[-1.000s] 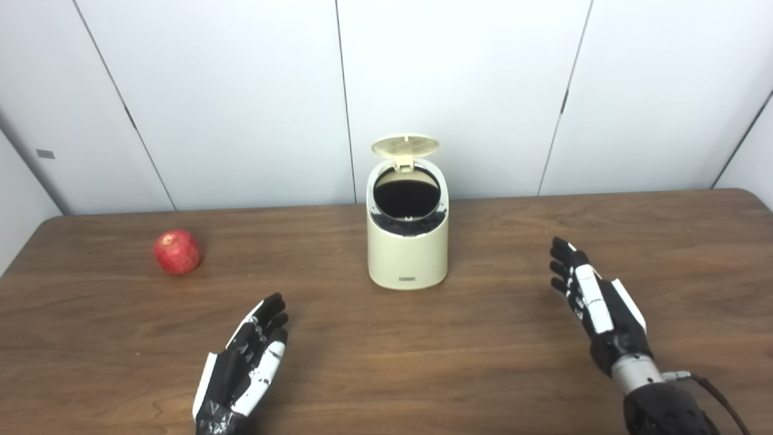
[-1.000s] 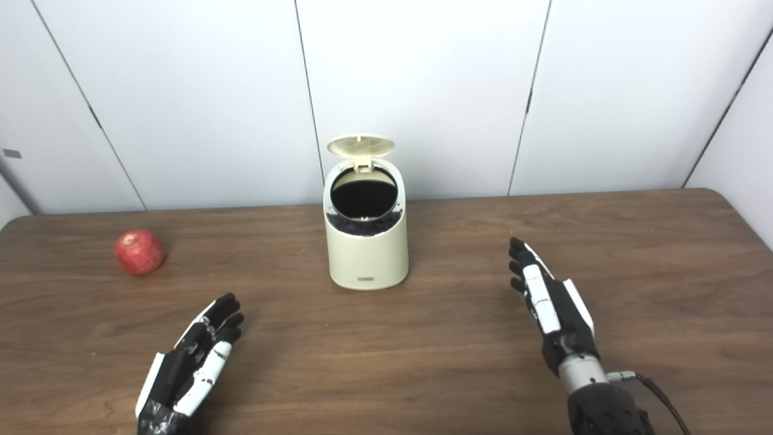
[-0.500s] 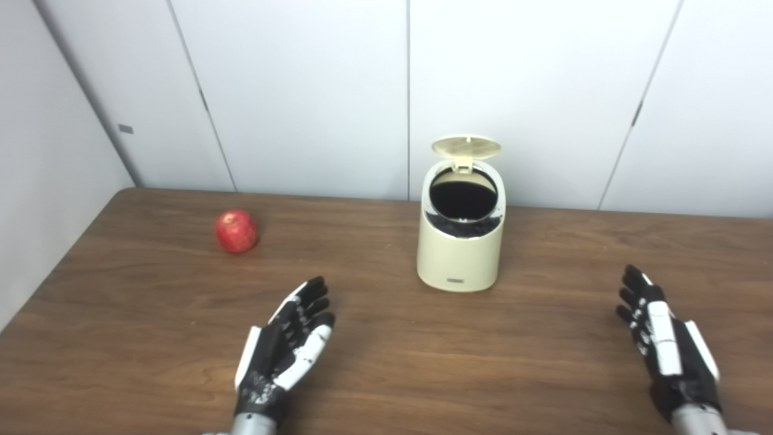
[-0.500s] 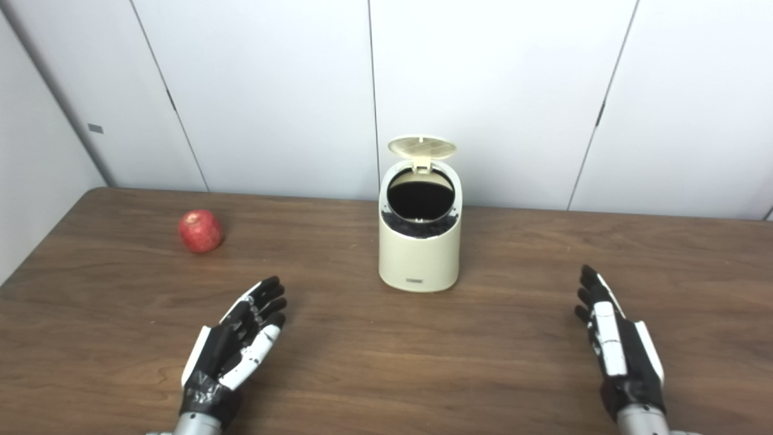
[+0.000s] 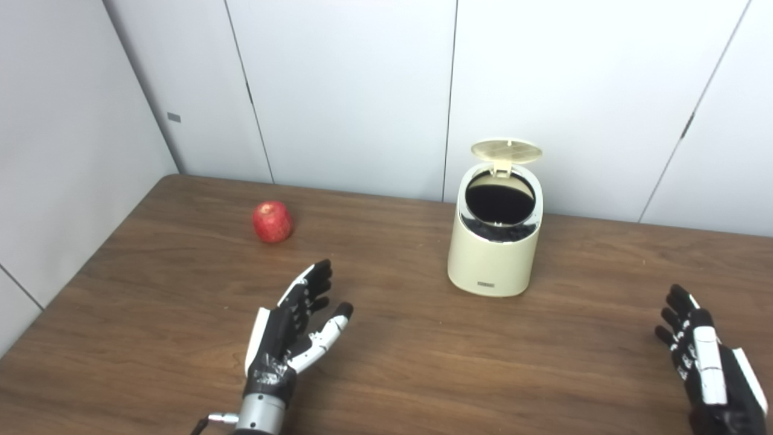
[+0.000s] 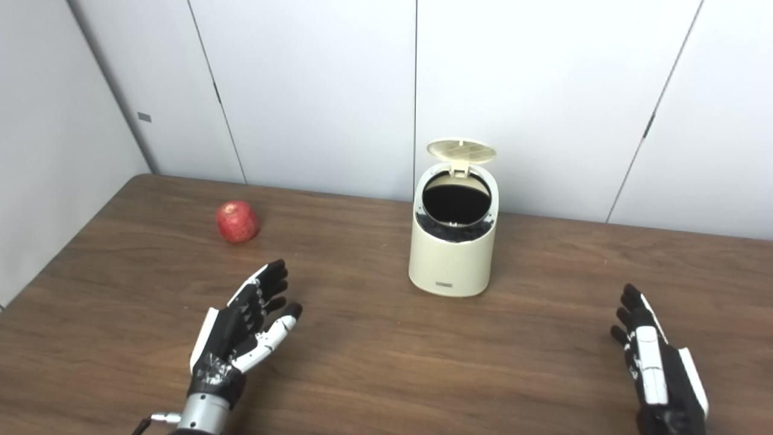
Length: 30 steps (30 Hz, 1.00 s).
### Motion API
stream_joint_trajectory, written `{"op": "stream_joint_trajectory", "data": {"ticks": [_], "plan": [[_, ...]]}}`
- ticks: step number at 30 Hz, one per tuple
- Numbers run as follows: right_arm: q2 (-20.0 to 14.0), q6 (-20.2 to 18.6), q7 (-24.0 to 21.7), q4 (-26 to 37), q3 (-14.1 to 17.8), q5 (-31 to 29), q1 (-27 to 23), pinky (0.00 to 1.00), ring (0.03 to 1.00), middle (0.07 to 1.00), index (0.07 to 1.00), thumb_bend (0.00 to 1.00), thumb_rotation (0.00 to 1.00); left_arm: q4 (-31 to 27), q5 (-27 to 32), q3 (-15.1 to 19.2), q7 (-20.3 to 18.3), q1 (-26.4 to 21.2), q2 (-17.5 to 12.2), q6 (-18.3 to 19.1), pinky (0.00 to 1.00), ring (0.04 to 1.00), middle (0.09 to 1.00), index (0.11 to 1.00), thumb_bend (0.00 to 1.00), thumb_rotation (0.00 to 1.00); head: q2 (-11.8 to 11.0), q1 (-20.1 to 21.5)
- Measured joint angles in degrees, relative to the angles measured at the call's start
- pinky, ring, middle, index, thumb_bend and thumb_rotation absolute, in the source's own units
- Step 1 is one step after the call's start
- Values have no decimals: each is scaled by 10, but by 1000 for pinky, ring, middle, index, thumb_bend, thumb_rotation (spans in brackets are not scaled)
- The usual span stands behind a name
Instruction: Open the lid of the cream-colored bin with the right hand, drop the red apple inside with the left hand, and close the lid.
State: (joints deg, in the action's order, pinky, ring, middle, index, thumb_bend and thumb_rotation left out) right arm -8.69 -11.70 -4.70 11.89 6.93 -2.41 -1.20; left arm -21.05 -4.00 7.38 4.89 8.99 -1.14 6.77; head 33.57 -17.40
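A brown wooden table (image 5: 423, 374) stands against a wall of pale grey panels (image 5: 350, 90). The cream-colored bin (image 5: 494, 254) stands upright toward the far edge of the table, a little right of the middle. Its round lid (image 5: 506, 151) is swung up on the hinge at the back and stands nearly level above the rim, so the dark round mouth is open to view. What lies inside is too dark to make out. A small label sits low on the front of the bin.

The red apple (image 5: 273, 222) rests on the table near the far left corner, well apart from the bin and touched by neither hand.

The left hand (image 5: 296, 326) hovers over the table near the front edge, left of the middle. Its fingers are stretched out and spread, pointing up toward the far edge, with the thumb held out to the side; it holds nothing. It lies between the apple and the front edge, apart from the apple.

The right hand (image 6: 661, 374) is at the front right corner of the table, partly cut off by the bottom of the picture. Its fingers are straight and apart, and it holds nothing. It is well apart from the bin.
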Motion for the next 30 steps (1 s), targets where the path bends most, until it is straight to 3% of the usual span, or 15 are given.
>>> {"op": "stream_joint_trajectory", "data": {"ticks": [7, 13, 18, 20, 24, 27, 30], "plan": [[-7, -15, 0, 9, -1, -1, 0, 881, 949, 956, 928, 530, 1000, -11, -33, 58, 19, -51, -56, 43, 740, 792, 846, 863, 700, 132, -4, 3], [-7, -18, 0, 22, -2, -3, -1, 898, 955, 962, 933, 525, 1000, -5, -57, 69, 20, -91, -87, 85, 837, 811, 830, 847, 738, 144, -6, -4], [-7, -19, 1, 23, -2, -5, 0, 910, 959, 964, 941, 500, 1000, 46, -92, 76, 20, -116, -129, 88, 720, 797, 829, 856, 770, 165, -5, -7], [-7, -21, 1, 23, -2, -7, 0, 913, 961, 966, 945, 486, 1000, 51, -110, 74, 18, -123, -146, 103, 693, 793, 833, 862, 782, 163, -7, -11], [-7, -22, 1, 24, -7, -6, -1, 916, 969, 971, 949, 482, 1000, 84, -158, 53, 5, -155, -194, 130, 766, 847, 888, 890, 837, 167, -6, -11], [-7, -24, 2, 24, -11, 1, -1, 931, 982, 980, 954, 505, 1000, 124, -172, 42, -3, -182, -228, 132, 814, 909, 923, 902, 858, 167, -6, -9], [-7, -29, 2, 23, -13, 5, -1, 936, 988, 984, 957, 519, 1000, 161, -187, 26, -6, -205, -242, 132, 862, 943, 943, 902, 876, 173, -6, -6]]}}
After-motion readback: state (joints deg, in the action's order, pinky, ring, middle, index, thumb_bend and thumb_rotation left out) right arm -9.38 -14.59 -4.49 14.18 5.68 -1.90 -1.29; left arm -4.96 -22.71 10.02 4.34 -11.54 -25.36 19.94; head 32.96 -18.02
